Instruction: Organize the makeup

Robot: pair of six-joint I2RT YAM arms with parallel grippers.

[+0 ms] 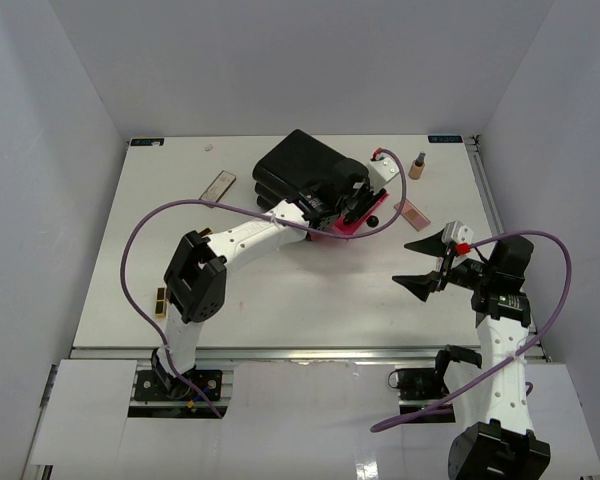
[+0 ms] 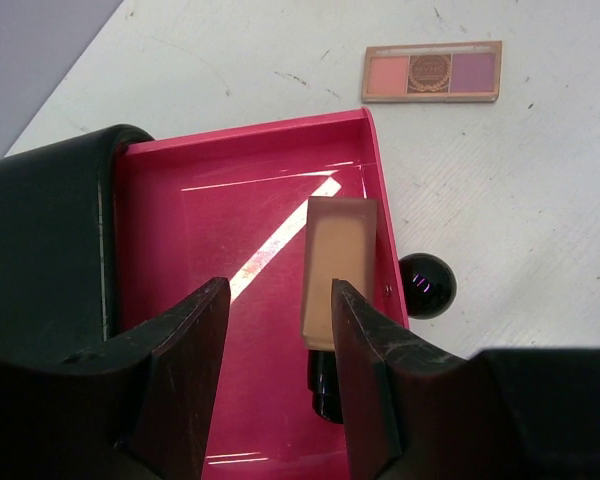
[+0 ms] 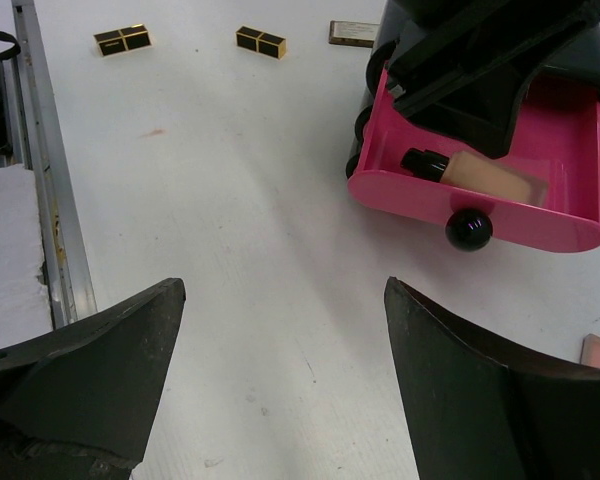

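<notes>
A beige foundation bottle (image 2: 338, 262) with a dark cap lies in the open pink drawer (image 2: 250, 200) of the black box (image 1: 305, 165). My left gripper (image 2: 279, 290) hangs open over the drawer, with the bottle beside its right finger and not gripped. The bottle also shows in the right wrist view (image 3: 485, 172). A second foundation bottle (image 1: 418, 165) stands upright at the back right. A pink palette (image 1: 412, 212) lies right of the drawer and also shows in the left wrist view (image 2: 432, 72). My right gripper (image 1: 420, 262) is open and empty above the bare table.
A slim tan-and-silver case (image 1: 218, 185) lies left of the box. Two black-and-gold lipstick tubes (image 3: 121, 40) (image 3: 261, 41) lie by the left arm (image 1: 161, 300). The drawer's black knob (image 3: 469, 228) sticks out towards my right gripper. The table rail (image 3: 40, 170) runs along the near edge.
</notes>
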